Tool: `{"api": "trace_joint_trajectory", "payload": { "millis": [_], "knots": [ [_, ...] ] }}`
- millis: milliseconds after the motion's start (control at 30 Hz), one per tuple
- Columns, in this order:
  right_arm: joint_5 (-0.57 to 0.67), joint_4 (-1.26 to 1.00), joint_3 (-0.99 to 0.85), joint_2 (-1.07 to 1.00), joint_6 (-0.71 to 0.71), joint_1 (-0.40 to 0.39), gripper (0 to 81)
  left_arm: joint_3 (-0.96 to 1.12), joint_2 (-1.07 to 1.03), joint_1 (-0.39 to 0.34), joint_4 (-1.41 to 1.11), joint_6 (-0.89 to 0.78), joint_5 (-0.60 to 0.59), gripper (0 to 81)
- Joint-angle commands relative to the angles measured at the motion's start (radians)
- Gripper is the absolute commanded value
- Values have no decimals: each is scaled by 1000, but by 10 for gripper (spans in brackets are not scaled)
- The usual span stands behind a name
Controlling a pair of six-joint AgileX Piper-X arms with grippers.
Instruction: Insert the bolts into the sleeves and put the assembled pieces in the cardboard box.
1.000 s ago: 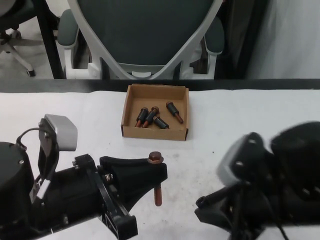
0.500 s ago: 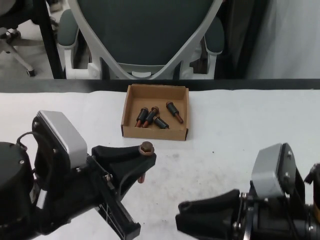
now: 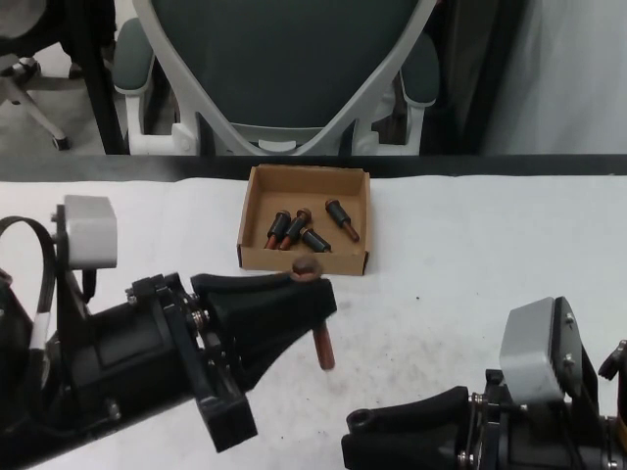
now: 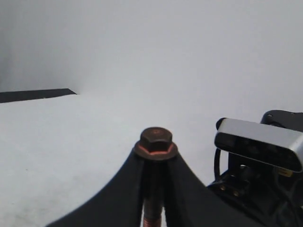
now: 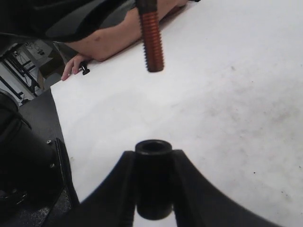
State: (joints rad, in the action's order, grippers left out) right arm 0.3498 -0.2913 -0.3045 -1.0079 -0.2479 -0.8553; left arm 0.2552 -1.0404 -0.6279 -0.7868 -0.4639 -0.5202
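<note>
L jaws clamped on bolt (image 3: 323,345) just under its hex head. Shank hangs upright, thread end down, off the table (image 3: 470,245). Bolt is in front of the cardboard box (image 3: 265,258), which sits mid-table toward the back w/ 4 assembled pcs (image 3: 341,217) lying inside. R jaws, low at the near edge, clamped on black sleeve (image 5: 153,177), bore facing up. R wrist view: bolt tip above sleeve mouth, clear gap btw them, not inserted yet.
</note>
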Motion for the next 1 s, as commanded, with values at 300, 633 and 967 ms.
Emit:
{"api": "trace_joint_trajectory", "payload": {
  "millis": [300,633,967],
  "knots": [
    [6,-21,-4,6,15,-2,3,3,15,0,-8,-86,-140,8],
    [8,-58,-8,6,-4,-2,3,3,15,-3,15,-65,-140,8],
    [38,-90,-8,6,-35,-2,3,3,15,-3,13,-64,-129,8]
  ]
}}
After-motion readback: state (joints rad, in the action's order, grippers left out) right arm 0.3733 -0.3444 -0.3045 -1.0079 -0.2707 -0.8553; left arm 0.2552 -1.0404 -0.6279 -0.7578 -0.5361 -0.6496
